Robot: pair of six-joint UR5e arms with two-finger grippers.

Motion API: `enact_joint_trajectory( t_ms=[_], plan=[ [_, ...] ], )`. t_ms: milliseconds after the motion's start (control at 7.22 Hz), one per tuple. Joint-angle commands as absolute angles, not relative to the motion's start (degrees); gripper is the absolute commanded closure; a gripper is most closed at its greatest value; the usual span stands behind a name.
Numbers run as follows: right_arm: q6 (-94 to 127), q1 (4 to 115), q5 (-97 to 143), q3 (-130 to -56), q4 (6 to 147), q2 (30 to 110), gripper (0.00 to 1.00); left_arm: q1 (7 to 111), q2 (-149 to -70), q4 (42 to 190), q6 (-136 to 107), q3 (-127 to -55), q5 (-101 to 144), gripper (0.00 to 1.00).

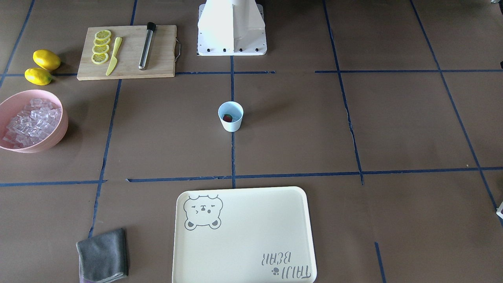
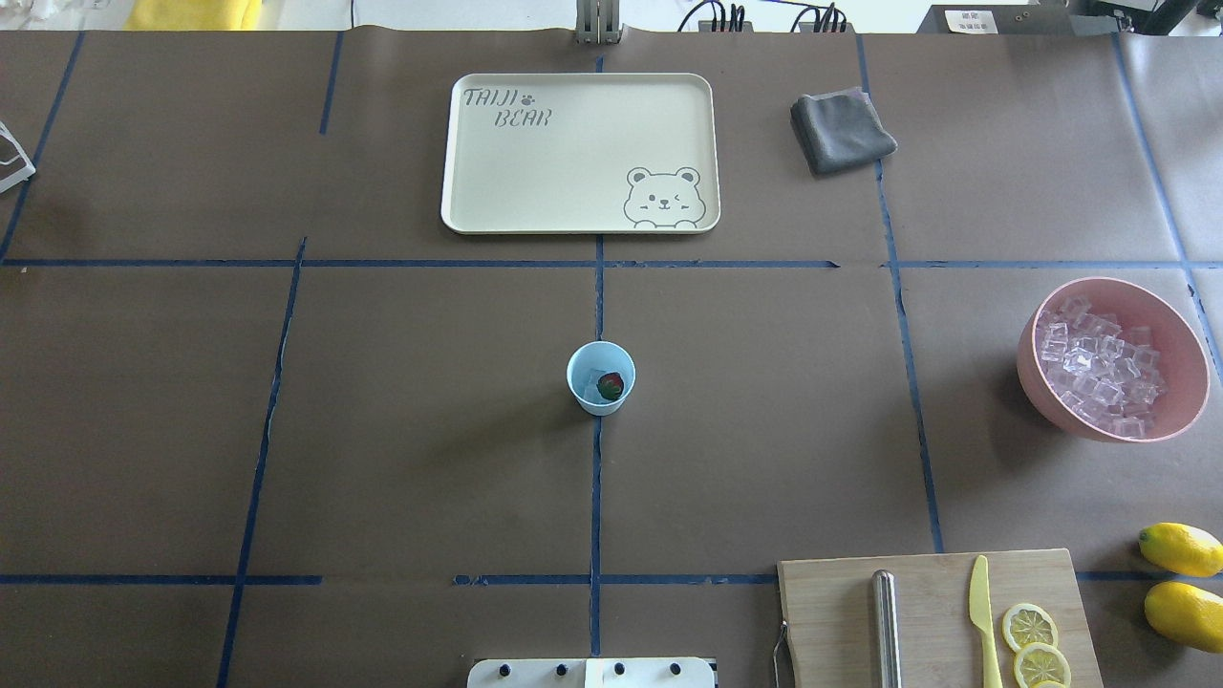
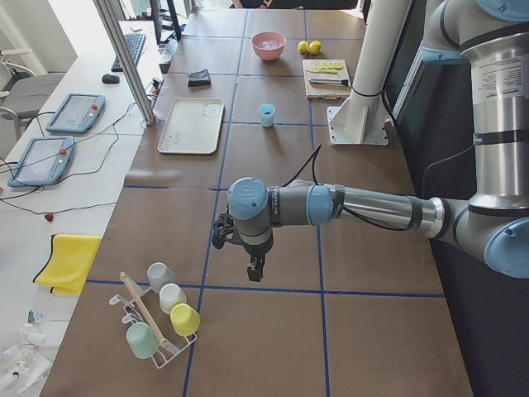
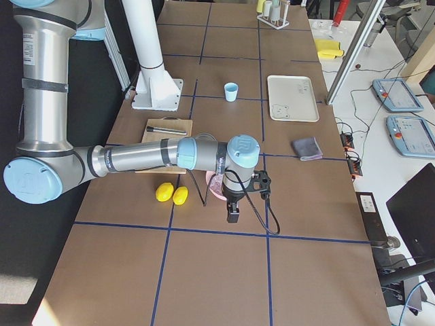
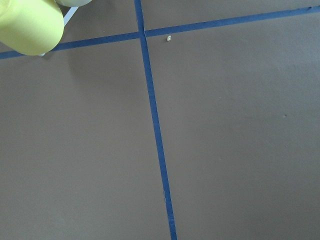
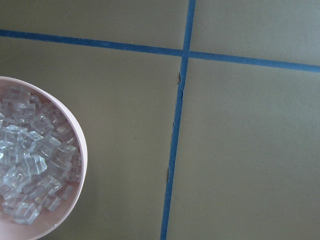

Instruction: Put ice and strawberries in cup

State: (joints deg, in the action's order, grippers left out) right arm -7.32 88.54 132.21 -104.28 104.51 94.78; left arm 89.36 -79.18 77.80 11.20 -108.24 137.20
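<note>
Brown paper and blue tape are all that lie under my left hand point(image 3: 253, 275), which hangs over the bench at my far left end, near a yellow plastic tumbler point(image 5: 30, 22). Whether its fingers are released or clenched I cannot tell. My right hand point(image 4: 232, 217) hangs at the opposite end, just beside the large pink bowl point(image 6: 81, 150) heaped with clear, glassy ice cubes point(image 6: 30, 165); its grip I cannot tell either.

Well apart from both, at the bench's middle, stands the small white-blue tapered cup point(image 2: 579, 380), with the small red strawberry point(image 2: 611, 386) already inside. A pale patch beside the berry may be ice, but it is too small to tell.

I judge the ice step is the one in hand. My right hand would need to shift over the bowl, drop, pinch one slippery cube and carry it left to the cup.
</note>
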Motion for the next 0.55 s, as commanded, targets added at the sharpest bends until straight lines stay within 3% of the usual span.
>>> enact_joint_trajectory(
  t_ms=[0, 416],
  plan=[
    [-7.3, 88.5, 132.9, -103.3, 104.9, 93.6, 0.00, 89.4, -78.8, 77.8, 11.8, -107.8, 137.4, 0.00],
    [-7.2, 88.9, 133.1, -103.4, 104.9, 93.2, 0.00, 89.4, -78.9, 77.9, 11.9, -108.5, 137.3, 0.00]
  ],
)
